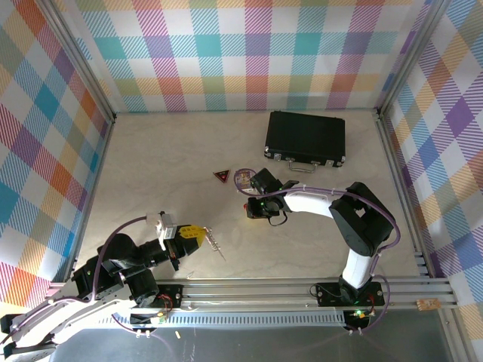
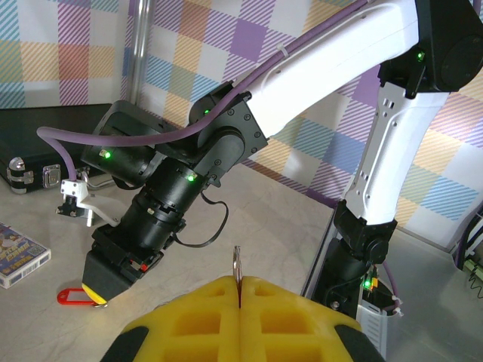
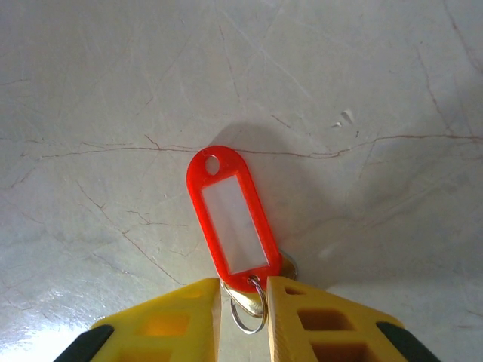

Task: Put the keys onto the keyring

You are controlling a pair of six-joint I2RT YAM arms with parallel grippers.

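The keys lie flat on the table: a small brass key on a thin split ring, joined to a red plastic tag with a white label window. My right gripper points down over them, its yellow fingers part open on both sides of the key and the ring. In the top view this gripper is at mid-table. My left gripper is shut on the keyring, whose thin silver edge sticks up between the pads. Its chain trails right of the left gripper.
A black case with a metal handle lies at the back right. A dark triangular badge and a small card pack sit just beyond the right gripper. Aluminium rails run along the near edge.
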